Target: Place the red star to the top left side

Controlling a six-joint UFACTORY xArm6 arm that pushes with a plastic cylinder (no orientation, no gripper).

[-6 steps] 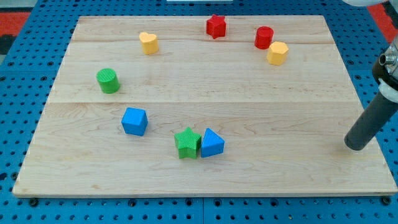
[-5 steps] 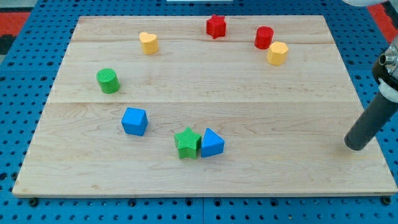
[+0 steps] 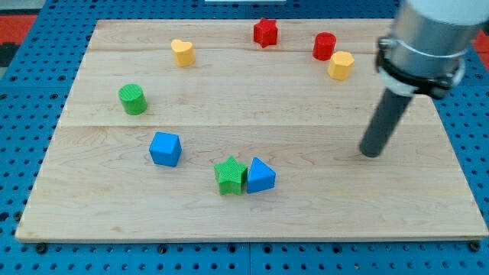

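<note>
The red star [image 3: 265, 32] lies near the board's top edge, a little right of centre. My tip [image 3: 370, 153] rests on the board at the right, well below and to the right of the star. It is below the yellow hexagon [image 3: 341, 65] and the red cylinder [image 3: 324, 46], touching no block.
A yellow heart [image 3: 182, 52] lies at the top left. A green cylinder [image 3: 133, 99] is at the left. A blue cube [image 3: 165, 149], a green star [image 3: 230, 176] and a blue triangular block [image 3: 260, 176] lie lower down. The wooden board [image 3: 92, 206] sits on a blue pegboard.
My tip has moved left and up, from the board's right edge to a spot further in. No block has moved.
</note>
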